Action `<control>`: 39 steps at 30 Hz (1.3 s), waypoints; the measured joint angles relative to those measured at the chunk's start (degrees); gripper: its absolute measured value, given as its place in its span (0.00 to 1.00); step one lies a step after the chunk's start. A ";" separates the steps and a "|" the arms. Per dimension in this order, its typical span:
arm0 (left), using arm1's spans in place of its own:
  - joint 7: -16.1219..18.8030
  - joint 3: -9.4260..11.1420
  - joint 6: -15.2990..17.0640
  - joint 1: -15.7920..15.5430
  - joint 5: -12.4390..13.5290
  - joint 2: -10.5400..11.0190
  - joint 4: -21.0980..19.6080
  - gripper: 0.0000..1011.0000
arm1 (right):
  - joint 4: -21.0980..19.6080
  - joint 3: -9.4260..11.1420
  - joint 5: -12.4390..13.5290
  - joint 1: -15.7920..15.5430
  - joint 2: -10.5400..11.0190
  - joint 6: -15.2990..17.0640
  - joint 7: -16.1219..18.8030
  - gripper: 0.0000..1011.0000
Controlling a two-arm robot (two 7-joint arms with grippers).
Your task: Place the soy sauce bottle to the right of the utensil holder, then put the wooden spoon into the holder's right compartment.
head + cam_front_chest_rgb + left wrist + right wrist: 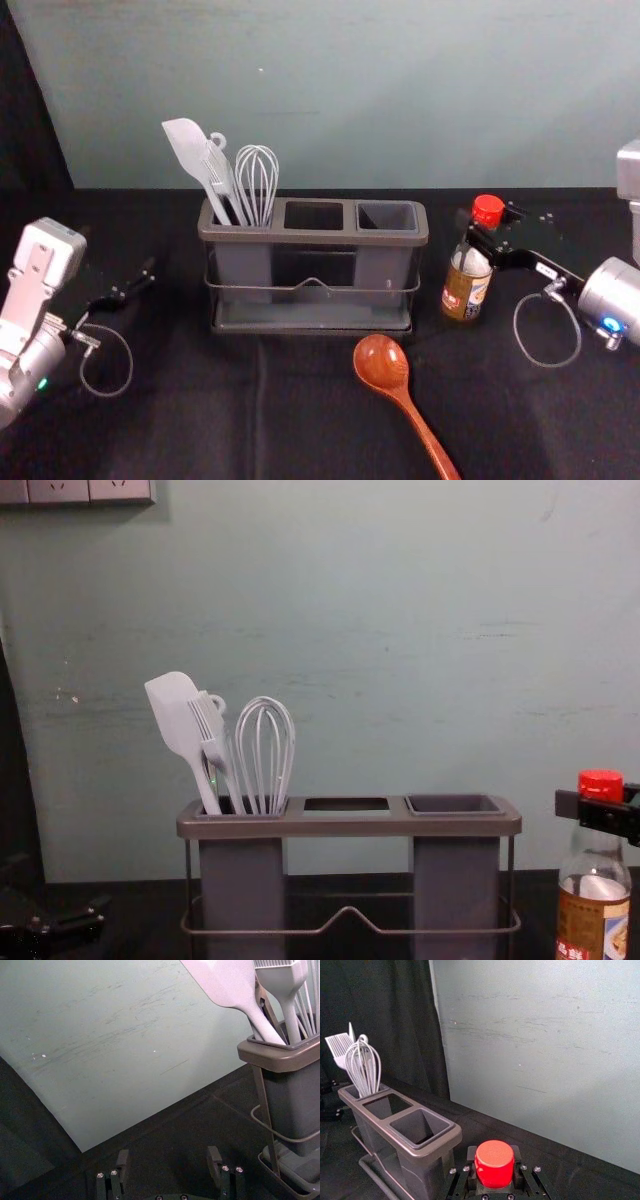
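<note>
In the head view, the soy sauce bottle is upright, beside the utensil holder with a gap between; the wooden spoon lies bowl toward the holder, handle slanting nearer and rightward. The left gripper is parked at left. Left wrist view: its fingers spread wide. Right wrist view: the red cap sits between the right gripper's fingers. Chest view: they clasp the vertical bottle's neck.

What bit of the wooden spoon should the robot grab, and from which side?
I'd grab its handle, coming straight down from above with the fingers one on each side. The spoon lies flat on the black cloth, and the handle is long and thin, while the bowl is wide and round, so probably harder to pinch.
</note>
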 joint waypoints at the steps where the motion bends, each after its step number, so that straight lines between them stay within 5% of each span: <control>1: 0.00 0.00 0.00 0.00 0.00 0.00 0.00 1.00 | 0.10 -0.08 -0.08 0.12 -0.06 0.03 -0.02 0.38; 26: 0.00 0.00 0.00 0.00 0.00 0.00 0.00 1.00 | 2.57 -0.43 -0.71 1.14 -0.89 -1.17 0.15 0.38; 39: 0.00 0.00 0.00 0.00 0.00 0.00 0.00 1.00 | 2.43 -0.43 -0.71 1.09 -0.82 -1.07 0.15 0.77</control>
